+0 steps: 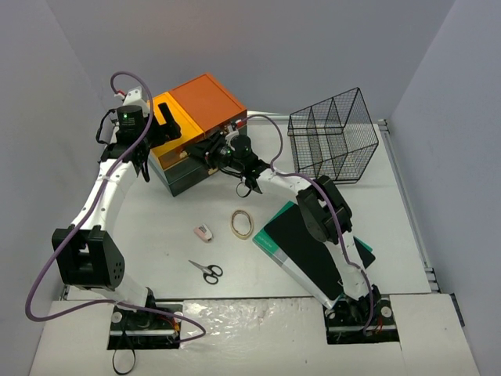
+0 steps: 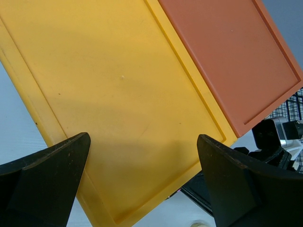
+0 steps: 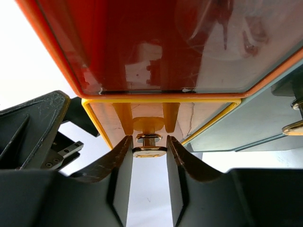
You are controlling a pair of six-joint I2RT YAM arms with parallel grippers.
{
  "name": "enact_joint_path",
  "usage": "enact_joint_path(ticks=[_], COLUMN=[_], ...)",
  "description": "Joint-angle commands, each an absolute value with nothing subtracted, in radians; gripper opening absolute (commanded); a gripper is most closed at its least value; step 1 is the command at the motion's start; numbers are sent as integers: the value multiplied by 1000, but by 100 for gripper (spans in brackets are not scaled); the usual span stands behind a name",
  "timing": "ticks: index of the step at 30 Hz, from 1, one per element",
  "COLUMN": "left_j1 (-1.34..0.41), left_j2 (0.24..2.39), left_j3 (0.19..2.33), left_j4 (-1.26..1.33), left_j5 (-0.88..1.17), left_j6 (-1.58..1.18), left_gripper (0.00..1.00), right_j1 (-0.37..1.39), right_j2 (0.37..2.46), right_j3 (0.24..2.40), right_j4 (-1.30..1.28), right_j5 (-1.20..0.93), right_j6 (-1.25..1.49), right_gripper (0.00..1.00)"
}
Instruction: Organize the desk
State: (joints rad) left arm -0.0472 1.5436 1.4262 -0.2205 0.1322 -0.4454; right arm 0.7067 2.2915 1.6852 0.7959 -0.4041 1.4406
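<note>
The white desk [image 1: 156, 235] carries a drawer chest [image 1: 196, 133] at the back, with orange, yellow and dark green drawers. My right gripper [image 3: 149, 144] is at the chest's front [image 1: 218, 150]. Its fingers [image 3: 120, 161] press both sides of the gold knob [image 3: 149, 151] on the yellow drawer [image 3: 156, 113], beside the orange drawer [image 3: 161, 47]. My left gripper [image 2: 142, 161] hangs wide open over the chest's yellow top [image 2: 128, 94], beside the orange top [image 2: 232, 56], holding nothing. In the top view the left gripper [image 1: 167, 125] is above the chest's left part.
A black wire basket [image 1: 333, 135] stands at the back right. A green-and-black notebook [image 1: 301, 239] lies under the right arm. A tape ring [image 1: 242, 224], a small pink eraser [image 1: 203, 232] and scissors [image 1: 206, 271] lie mid-desk. The dark green drawer [image 3: 246, 123] has its own knob [image 3: 296, 126].
</note>
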Motion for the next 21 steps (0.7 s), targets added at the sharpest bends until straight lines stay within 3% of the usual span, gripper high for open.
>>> enact_joint_path(ticks=[1,6,21], left_j1=[-11,-9,-5], left_j2=[1574,1574,1589], left_j3=[1367,1366,1368], left_j4=[-445,-445,-426], left_j5=[67,64,80], left_j6=[-445,-443,-454], left_gripper=[97,97,97], right_j1=[710,713,739], right_j2=[2295,2277,2057], right_j3=[1693,1664,1441], right_j4=[861,869,785], right_j5=[-368,-370,-340], right_j6=[1443,1442,1326], right_gripper=[14,0,0])
